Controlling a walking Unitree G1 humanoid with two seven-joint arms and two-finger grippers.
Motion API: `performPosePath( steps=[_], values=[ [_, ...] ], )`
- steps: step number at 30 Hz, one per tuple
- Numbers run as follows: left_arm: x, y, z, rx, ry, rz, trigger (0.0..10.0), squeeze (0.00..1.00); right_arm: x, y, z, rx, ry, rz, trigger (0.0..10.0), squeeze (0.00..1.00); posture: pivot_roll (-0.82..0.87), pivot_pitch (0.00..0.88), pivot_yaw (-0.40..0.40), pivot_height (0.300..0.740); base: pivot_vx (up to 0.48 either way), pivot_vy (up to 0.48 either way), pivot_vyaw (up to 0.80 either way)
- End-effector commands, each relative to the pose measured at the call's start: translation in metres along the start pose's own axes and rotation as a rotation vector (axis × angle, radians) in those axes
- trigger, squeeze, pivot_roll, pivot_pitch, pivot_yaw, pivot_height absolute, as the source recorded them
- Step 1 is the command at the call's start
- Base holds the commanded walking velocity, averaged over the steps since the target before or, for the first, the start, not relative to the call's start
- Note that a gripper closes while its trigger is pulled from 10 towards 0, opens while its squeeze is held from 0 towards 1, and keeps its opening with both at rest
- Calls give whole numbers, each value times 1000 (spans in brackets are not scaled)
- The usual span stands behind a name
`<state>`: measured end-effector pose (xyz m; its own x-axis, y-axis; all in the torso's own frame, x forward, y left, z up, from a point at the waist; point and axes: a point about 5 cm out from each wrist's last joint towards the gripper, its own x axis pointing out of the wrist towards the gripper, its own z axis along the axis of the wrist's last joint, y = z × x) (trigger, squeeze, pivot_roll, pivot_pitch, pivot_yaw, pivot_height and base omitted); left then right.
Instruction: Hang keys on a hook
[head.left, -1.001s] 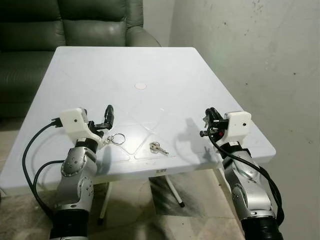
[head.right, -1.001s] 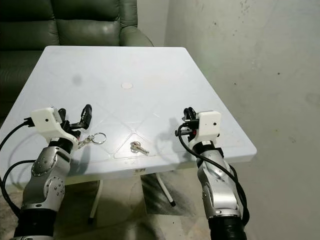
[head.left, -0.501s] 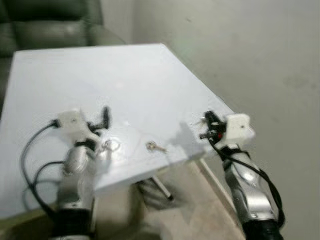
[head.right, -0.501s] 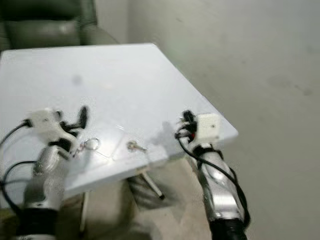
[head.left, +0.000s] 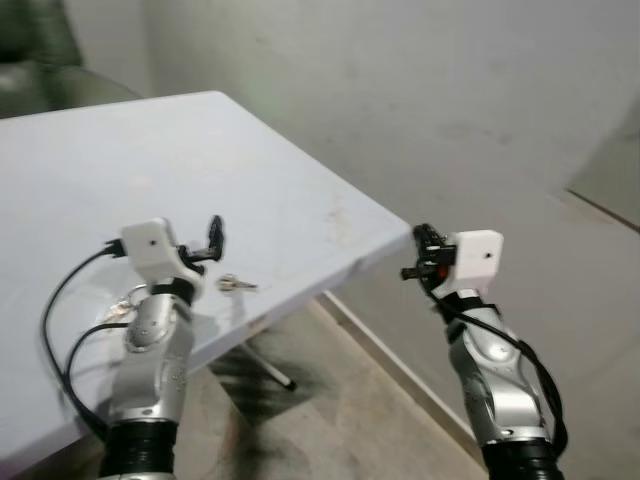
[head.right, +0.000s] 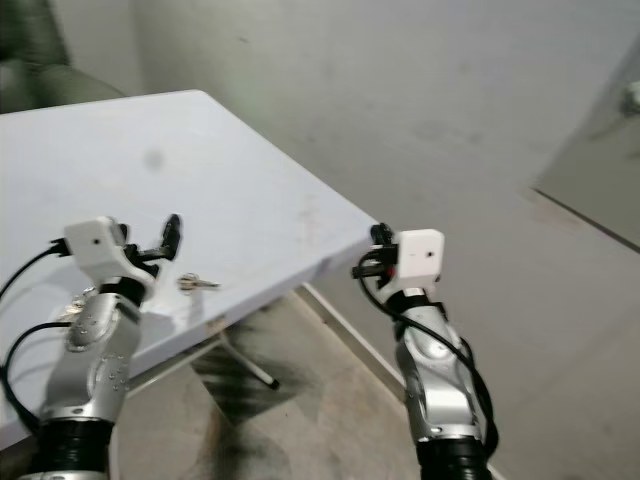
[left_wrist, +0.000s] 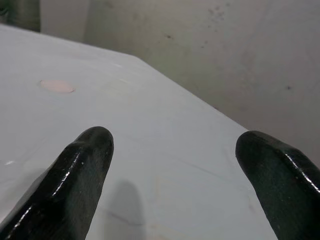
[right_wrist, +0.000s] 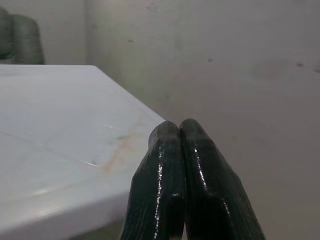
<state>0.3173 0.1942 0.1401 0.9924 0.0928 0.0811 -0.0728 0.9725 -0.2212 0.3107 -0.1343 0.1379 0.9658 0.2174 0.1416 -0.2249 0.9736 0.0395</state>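
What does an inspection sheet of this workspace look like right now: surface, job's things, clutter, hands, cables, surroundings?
Surface: white table, faint brownish stain near its corner.
Job's things: key lying on the table beside the left arm; key ring on the table, partly behind that arm; white hook on the wall board, at the right edge of the view.
Clutter: nothing seen.
Hands: left hand open above the table, holding nothing; right hand shut on a key, past the table's corner.
Cables: black cables looping off the left arm, another along the right arm.
Surroundings: grey marked wall, concrete floor, dark sofa behind the table.
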Motion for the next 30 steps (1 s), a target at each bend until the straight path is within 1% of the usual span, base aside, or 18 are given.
performPosePath(
  steps=[1, 10, 23, 30],
  values=[
    [2, -12, 1, -7, -2, -25, 10000, 0, 0, -10, 7, -9, -18, -33, 10000, 0, 61, 0, -97, 702, 0, 0, -706],
    [0, -20, -1, -8, 6, -22, 10000, 0, 1, -10, 7, -2, -17, -49, 10000, 0, 60, 0, -92, 702, 0, 0, -706],
    [-2, -24, -2, -20, 13, -29, 10000, 0, -1, -11, 7, 0, -13, -60, 10000, 0, 58, 0, -91, 702, 0, 0, -704],
    [-4, -30, -6, -20, 21, -46, 10000, 0, -1, -11, 7, 3, -11, -64, 10000, 0, 59, 0, -93, 702, 0, 0, -701]
  ],
)
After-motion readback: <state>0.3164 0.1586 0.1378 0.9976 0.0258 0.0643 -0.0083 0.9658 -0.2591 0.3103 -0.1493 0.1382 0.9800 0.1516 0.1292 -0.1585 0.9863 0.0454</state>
